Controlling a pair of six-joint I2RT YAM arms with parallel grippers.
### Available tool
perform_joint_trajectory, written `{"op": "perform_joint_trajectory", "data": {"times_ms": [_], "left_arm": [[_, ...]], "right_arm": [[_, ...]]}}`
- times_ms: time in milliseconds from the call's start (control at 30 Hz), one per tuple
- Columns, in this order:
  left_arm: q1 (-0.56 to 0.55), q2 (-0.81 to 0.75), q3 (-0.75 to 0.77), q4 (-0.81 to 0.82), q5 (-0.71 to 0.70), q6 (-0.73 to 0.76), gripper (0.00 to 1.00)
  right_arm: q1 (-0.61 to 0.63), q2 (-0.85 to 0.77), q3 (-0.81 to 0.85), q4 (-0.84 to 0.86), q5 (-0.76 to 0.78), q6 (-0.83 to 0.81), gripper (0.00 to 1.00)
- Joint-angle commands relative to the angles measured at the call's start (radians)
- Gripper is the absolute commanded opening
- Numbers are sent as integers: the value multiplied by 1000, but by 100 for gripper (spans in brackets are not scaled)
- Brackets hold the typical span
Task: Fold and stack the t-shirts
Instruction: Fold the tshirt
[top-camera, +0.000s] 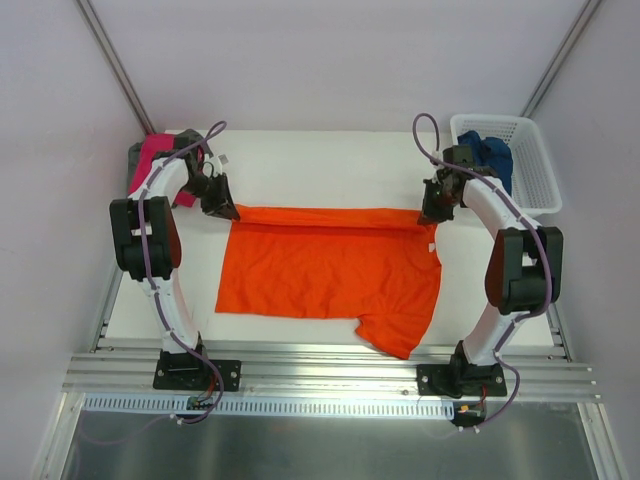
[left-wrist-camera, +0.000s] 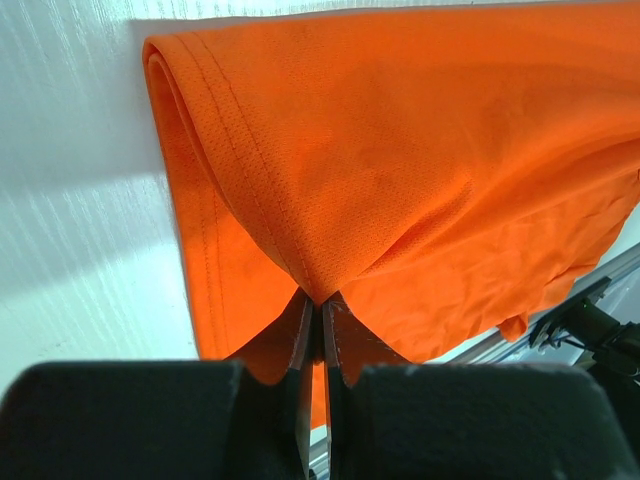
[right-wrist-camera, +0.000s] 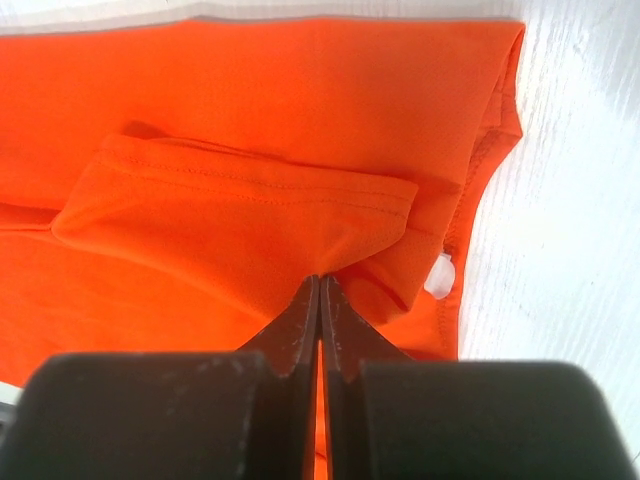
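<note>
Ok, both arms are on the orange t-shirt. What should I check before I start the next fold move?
1. Left gripper grip: ok, jaws shut on the bright orange cloth t-shirt near its hem.
2. Right gripper grip: ok, shut on the same shirt beside a sleeve.
3. Far edge even between the grippers: ok, it runs straight in the top view.
4. Near sleeve tucked in: not ok, it sticks out toward the table's near edge.
5. Magenta pink t-shirt free of the left arm: cannot tell, the arm overlaps it from above.
</note>
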Motion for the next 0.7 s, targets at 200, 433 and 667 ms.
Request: {"op": "perform_joint_trajectory", "data": {"times_ms": [200, 433, 667], "left_arm": [[8, -45, -23, -14, 11, 24, 0], [8, -36, -51, -14, 23, 24, 0], [6, -24, -43, -14, 37, 46, 37]], "right_arm": [[9, -77, -53, -20, -22, 1, 1], [19, -76, -84, -14, -22, -1, 1], [20, -44, -76, -8, -26, -5, 0]]}}
